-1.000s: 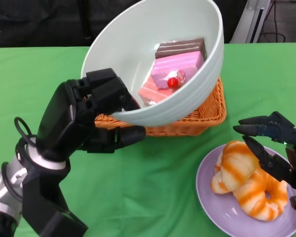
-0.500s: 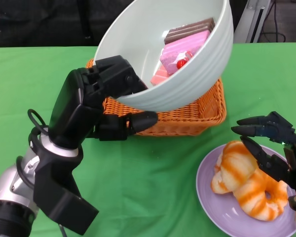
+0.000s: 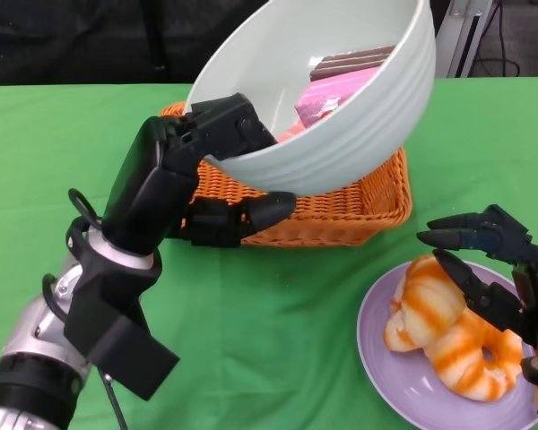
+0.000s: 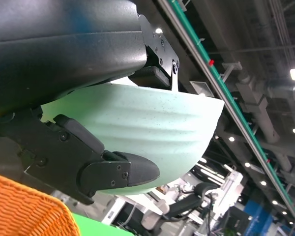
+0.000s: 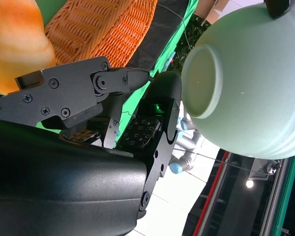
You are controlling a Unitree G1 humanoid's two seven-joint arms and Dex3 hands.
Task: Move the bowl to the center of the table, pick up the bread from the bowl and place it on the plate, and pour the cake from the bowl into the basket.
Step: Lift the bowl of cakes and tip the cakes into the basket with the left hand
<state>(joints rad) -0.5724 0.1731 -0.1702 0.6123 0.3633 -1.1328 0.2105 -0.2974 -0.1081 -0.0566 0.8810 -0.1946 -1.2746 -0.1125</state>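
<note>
While the croissant-shaped bread point(image 3: 448, 331) already lies on the lilac plate point(image 3: 390, 372) at about 5 o'clock on the green desk point(image 3: 278, 305), the pour is the step in hand. The left hand point(image 3: 206, 175) grasps the pale green bowl point(image 3: 341, 116) by its near rim, fingers over the lip and thumb beneath, and holds it raised and tilted above the orange wicker basket point(image 3: 377, 202) at about 12 o'clock. Inside the bowl, the pink and chocolate-topped cake slices point(image 3: 345, 81) sit against the far, lower wall (none has spilled, as far as I can see). What shows of the basket's inside looks bare, though the bowl hides much of it. I judge the next move calls for a steeper tip away from the robot, keeping the lip over the basket so the cake slides in. The right hand point(image 3: 489, 269) hovers over the bread, released, fingers spread.
</note>
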